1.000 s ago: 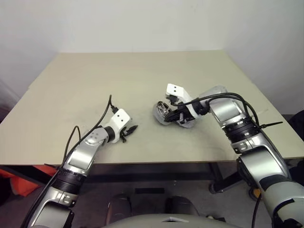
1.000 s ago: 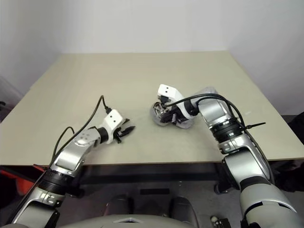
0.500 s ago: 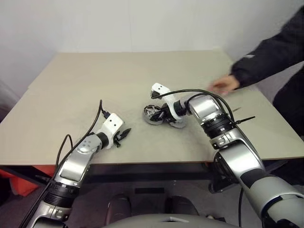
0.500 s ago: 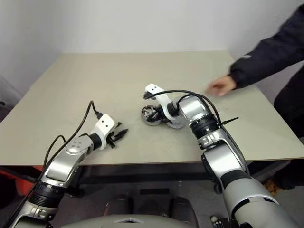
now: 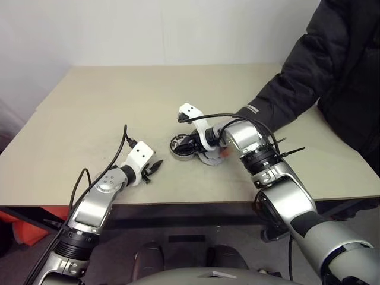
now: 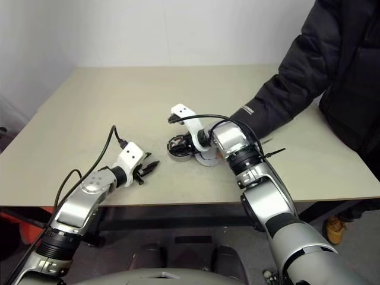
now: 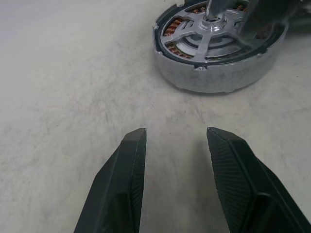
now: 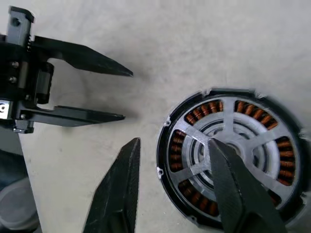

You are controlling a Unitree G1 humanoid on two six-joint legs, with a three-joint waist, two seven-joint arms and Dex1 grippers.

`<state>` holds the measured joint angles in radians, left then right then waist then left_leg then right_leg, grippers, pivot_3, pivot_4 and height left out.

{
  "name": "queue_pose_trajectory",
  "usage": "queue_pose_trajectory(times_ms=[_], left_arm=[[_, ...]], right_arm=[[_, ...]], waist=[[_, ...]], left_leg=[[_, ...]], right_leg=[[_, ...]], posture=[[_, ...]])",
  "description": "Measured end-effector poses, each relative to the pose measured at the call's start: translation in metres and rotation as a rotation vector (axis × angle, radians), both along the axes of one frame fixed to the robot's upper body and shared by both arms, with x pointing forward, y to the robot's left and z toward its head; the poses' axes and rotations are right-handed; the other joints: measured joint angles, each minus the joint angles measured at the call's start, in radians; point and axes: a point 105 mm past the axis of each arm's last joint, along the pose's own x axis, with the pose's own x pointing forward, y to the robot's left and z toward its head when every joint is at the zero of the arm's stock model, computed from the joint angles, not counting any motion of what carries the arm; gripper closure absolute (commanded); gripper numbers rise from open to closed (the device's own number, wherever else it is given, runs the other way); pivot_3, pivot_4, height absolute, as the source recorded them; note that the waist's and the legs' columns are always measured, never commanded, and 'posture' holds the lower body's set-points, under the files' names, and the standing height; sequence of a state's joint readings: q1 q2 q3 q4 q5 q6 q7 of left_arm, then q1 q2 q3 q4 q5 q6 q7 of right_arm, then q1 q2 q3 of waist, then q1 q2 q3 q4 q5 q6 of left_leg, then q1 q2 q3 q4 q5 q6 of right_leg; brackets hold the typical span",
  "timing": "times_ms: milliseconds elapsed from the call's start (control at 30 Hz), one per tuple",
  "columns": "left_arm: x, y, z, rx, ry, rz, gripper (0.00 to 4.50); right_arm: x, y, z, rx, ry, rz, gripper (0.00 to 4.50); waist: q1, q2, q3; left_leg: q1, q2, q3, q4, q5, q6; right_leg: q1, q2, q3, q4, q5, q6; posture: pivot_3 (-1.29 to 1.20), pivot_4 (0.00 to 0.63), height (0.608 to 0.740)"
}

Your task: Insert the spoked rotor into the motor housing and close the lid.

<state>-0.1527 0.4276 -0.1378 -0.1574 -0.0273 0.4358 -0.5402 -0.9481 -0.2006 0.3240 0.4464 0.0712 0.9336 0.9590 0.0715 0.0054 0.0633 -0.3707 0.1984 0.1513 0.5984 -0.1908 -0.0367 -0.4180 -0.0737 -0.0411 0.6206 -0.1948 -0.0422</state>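
Rotor (image 8: 228, 145) seated in housing (image 7: 218, 77); right hand (image 8: 175, 160) just opened.

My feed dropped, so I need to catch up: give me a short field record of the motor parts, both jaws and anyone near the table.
motor housing: on the table, copper windings visible
spoked rotor: seated in the housing, spokes up
lid: cannot tell where it is
left gripper: jaws open, empty, pointed at the housing, short of it
right gripper: jaws open, over the housing's near rim, gripping nothing
person: dark sleeve reaching in behind the right gripper
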Motion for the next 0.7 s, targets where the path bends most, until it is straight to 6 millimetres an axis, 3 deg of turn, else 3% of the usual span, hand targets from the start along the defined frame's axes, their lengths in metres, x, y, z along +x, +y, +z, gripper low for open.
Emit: queue_pose_trajectory(times_ms=[367, 700], left_arm=[[0.006, -0.003, 0.005, 0.0, -0.01, -0.018, 2.42], [0.009, -0.009, 0.0, -0.006, 0.011, -0.042, 2.42]], right_arm=[[-0.008, 0.002, 0.028, 0.061, -0.083, 0.065, 2.18], [-0.014, -0.025, 0.025, 0.054, -0.239, 0.051, 2.18]], waist=[[0.001, 0.0, 0.0], [0.009, 0.0, 0.0]], left_leg=[[0.001, 0.0, 0.0, 0.0, 0.001, -0.001], [0.001, 0.0, 0.0, 0.0, 0.001, -0.001]], right_leg=[[0.0, 0.0, 0.0, 0.0, 0.0, 0.0], [0.001, 0.0, 0.001, 0.0, 0.0, 0.0]], posture=[[0.0, 0.0, 0.74], [0.0, 0.0, 0.74]])
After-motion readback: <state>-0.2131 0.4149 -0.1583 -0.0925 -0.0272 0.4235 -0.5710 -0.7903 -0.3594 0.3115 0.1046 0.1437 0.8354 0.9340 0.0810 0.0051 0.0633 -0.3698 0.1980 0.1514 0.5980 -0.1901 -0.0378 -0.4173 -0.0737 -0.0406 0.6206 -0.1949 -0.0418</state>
